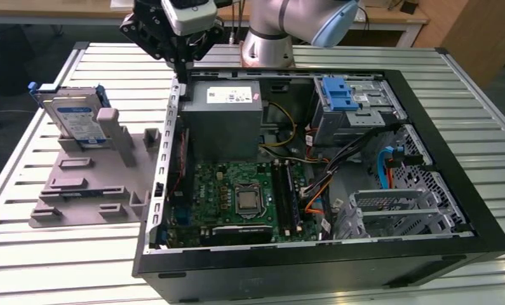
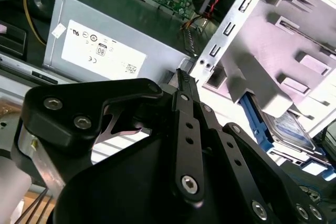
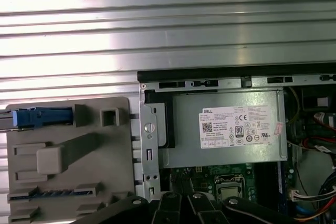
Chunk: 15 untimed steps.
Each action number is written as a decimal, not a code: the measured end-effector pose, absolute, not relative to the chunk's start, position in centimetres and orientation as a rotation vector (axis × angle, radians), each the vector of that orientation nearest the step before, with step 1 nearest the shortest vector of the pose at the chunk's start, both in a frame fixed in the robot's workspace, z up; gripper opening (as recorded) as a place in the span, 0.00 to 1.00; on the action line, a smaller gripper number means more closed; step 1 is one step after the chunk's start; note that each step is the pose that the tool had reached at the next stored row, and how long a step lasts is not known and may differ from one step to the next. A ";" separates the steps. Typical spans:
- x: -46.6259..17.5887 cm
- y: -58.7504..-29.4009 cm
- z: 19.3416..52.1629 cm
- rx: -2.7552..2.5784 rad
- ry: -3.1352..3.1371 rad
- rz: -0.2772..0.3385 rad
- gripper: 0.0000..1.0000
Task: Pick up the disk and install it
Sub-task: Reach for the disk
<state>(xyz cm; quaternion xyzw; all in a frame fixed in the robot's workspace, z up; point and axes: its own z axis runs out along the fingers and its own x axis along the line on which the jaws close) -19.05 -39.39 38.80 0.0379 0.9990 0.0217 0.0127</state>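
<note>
The disk, a silver drive with a white-and-blue label in a blue bracket, stands on edge in a grey holder at the exterior view's left, outside the computer case. In the second wrist view the disk lies behind the holder's plate; in the first wrist view its blue edge shows. My gripper hangs above the case's wall beside the power supply, to the right of the disk and apart from it. Its black fingers are shut together with nothing between them.
The open black computer case lies on a slatted metal table. Inside are the grey power supply, the green mainboard, cables, an optical cage with a blue latch and metal drive cages.
</note>
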 end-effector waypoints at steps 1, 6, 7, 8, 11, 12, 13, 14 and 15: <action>-19.2 -39.4 38.8 0.118 3.113 0.067 0.11; -19.6 -39.3 38.6 0.118 3.116 0.067 0.11; -19.7 -39.3 38.6 0.118 3.116 0.067 0.11; -19.8 -39.3 38.6 0.118 3.117 0.067 0.11; -20.1 -39.3 38.6 0.119 3.120 0.067 0.11; -20.2 -39.3 38.6 0.119 3.121 0.067 0.11; -20.4 -39.3 38.6 0.119 3.122 0.067 0.11; -20.5 -39.3 38.6 0.119 3.122 0.067 0.11; -20.6 -39.3 38.6 0.119 3.122 0.067 0.11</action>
